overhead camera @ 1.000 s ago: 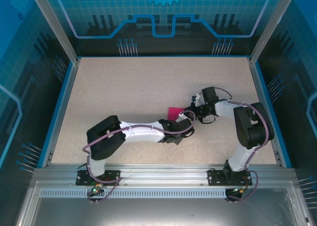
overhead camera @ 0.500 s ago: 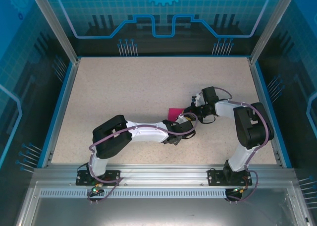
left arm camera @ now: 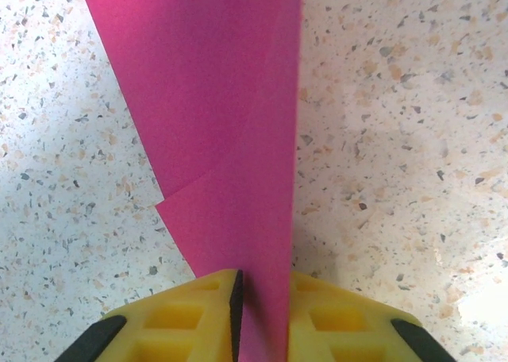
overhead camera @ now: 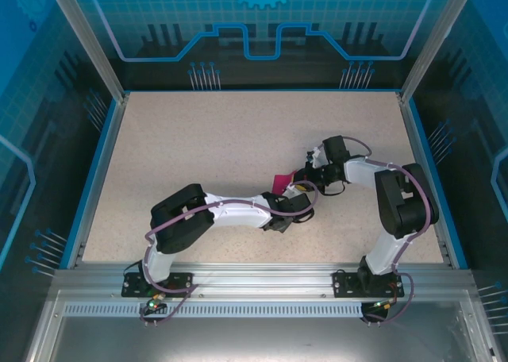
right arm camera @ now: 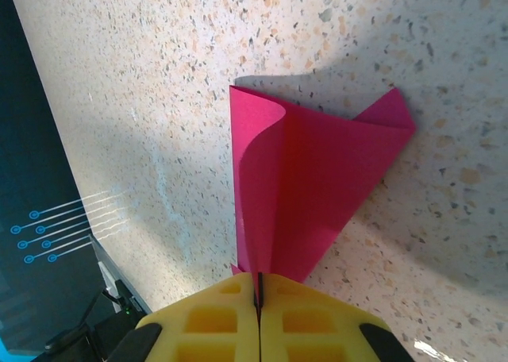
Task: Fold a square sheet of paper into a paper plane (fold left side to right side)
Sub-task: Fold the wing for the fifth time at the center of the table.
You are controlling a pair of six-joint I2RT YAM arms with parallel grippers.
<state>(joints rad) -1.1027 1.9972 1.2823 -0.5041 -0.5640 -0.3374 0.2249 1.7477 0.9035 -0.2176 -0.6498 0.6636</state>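
L jaws closing on paper (left arm camera: pixel 230 140) edge, sheet stretching ahead of them, partly raised off desk (left arm camera: pixel 397 124); R jaws shut on another edge, sheet curling just beyond. Prob. two grips so one side can swing over w/o the rest slipping.

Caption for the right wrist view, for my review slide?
Right fingers pinched shut on the edge of the curled magenta sheet, held over the speckled table.
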